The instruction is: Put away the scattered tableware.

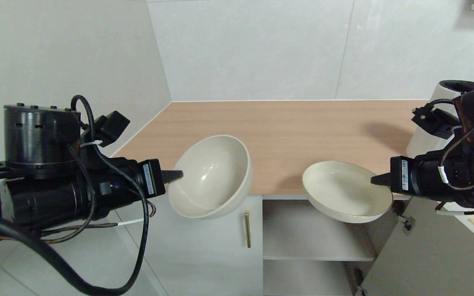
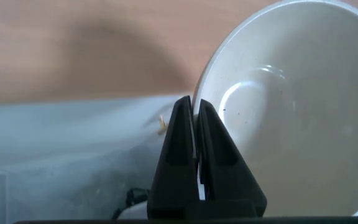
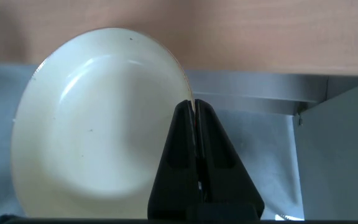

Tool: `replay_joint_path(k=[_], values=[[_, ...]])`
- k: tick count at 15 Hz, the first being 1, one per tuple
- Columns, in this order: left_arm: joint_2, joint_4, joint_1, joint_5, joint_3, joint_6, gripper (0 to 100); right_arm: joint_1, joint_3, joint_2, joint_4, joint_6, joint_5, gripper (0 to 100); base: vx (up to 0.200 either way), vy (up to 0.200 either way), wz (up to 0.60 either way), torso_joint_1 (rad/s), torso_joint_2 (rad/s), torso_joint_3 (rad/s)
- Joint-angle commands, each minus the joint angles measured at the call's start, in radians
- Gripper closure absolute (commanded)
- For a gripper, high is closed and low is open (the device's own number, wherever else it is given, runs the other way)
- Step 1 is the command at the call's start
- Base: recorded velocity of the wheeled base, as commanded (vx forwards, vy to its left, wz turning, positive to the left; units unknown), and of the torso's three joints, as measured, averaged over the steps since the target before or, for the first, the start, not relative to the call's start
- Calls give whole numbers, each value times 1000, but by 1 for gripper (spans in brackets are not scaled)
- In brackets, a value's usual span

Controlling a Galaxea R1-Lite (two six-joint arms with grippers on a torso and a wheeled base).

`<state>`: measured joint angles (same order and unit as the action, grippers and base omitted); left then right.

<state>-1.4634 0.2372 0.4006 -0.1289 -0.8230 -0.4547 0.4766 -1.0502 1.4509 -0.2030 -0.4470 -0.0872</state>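
Head view: the left gripper (image 1: 174,176) is pinching the bowl (image 1: 212,176) by its rim and the right gripper (image 1: 379,179) is pinching the plate (image 1: 346,191) likewise, both dishes hanging in air before the counter (image 1: 286,131) edge, above the open cupboard (image 1: 317,242). Left wrist view: the jaws are gripping only a thin edge, so the tilted bowl could be slipping free. Right wrist view: the plate is hanging clear of the cupboard door (image 3: 337,155).
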Motion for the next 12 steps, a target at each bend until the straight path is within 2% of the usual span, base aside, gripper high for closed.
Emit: replay_joint_path(k=[1, 3, 6, 12], values=[[-2, 1, 6, -9, 10, -1, 100, 0, 47, -40, 10, 11, 11, 100, 0, 0, 0, 0, 0, 0], [-2, 1, 10, -31, 13, -1, 100, -3, 55, -47, 19, 37, 18, 100, 0, 0, 0, 0, 0, 0], [-5, 1, 12, -38, 13, -1, 100, -7, 59, -35, 20, 37, 17, 100, -200, 0, 0, 4, 2, 2], [-21, 2, 12, -37, 12, 1, 100, -7, 65, 9, 33, 37, 14, 100, 0, 0, 0, 0, 0, 0]])
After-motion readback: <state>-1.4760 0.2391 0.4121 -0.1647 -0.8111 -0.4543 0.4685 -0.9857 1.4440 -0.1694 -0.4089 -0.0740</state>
